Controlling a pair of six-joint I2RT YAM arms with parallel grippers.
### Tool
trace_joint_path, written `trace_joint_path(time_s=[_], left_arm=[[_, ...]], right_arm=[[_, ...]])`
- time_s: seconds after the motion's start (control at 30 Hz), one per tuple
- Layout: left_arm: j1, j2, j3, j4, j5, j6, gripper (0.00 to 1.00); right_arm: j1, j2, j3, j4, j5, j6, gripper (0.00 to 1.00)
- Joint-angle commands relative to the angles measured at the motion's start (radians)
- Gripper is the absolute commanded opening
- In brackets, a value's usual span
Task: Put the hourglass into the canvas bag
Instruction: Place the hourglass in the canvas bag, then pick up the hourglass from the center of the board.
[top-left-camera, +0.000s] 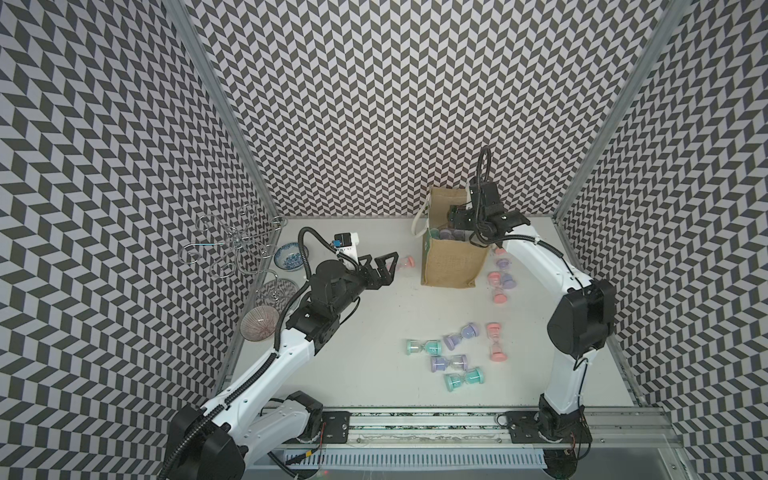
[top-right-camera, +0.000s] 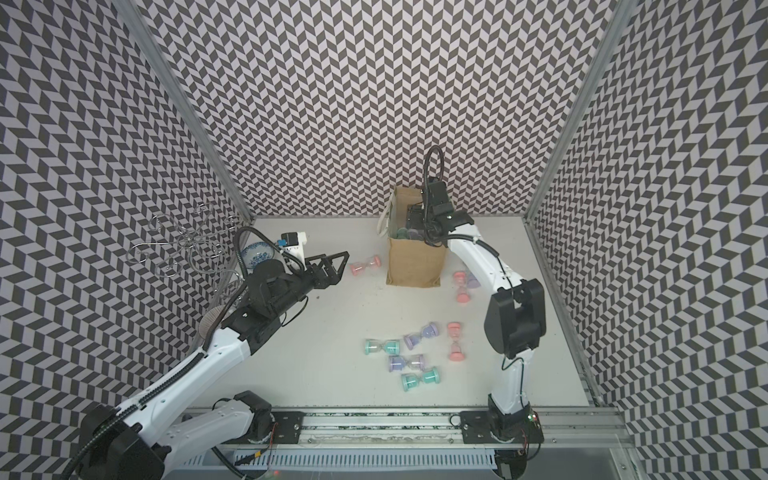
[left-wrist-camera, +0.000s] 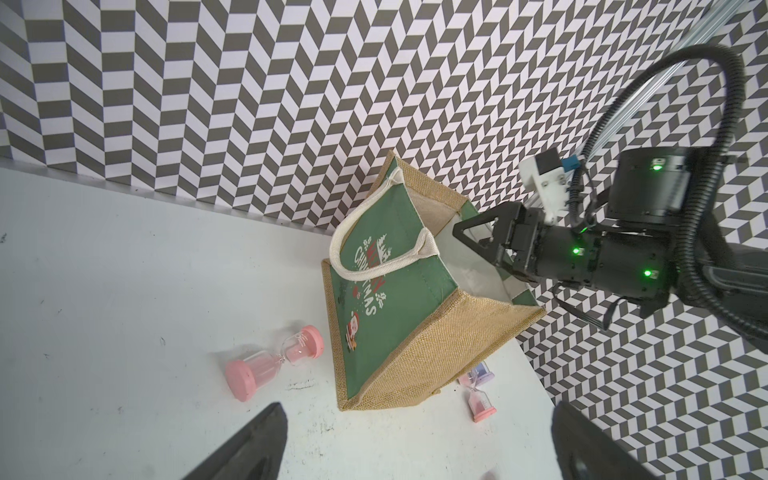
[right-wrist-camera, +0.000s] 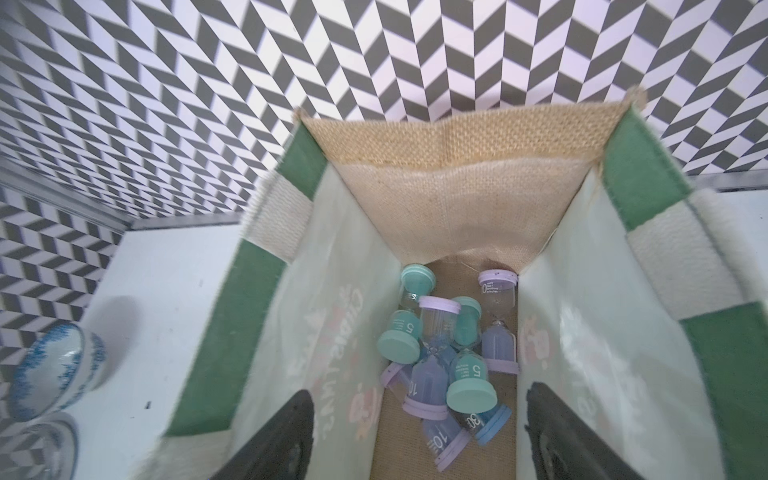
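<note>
Both top views, nearly alike, look steeply down from high in front of the bag (top-left-camera: 455, 266), the left wrist view faces its green side from nearby, and the right wrist view looks into it from just above, so all four share it.

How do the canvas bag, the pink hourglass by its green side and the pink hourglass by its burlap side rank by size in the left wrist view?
1. canvas bag
2. pink hourglass by the green side
3. pink hourglass by the burlap side; it looks smaller, but may only lie farther from the camera.
</note>
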Motion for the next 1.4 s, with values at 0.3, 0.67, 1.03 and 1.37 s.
trace_joint_path(time_s=[0.3, 0.67, 1.03, 1.37], left_arm=[[0.012, -0.148, -0.065, -0.113, -0.031, -0.001, 0.99], [0.014, -0.271, -0.141, -0.191, -0.067, -0.017, 0.99], [0.015, -0.333, -0.188, -0.251, -0.101, -0.046, 0.99], [0.024, -0.347, -0.2, -0.27, -0.112, -0.064, 0.99]], right_arm=[[0.186, -0.23, -0.12, 0.067, 0.115, 0.01, 0.87], [0.413, -0.223, -0.173, 0.073, 0.22, 0.134, 0.91], [0.513, -0.085, -0.192, 0.163, 0.232, 0.276, 0.93], [0.527, 0.083, -0.171, 0.244, 0.244, 0.388, 0.93]])
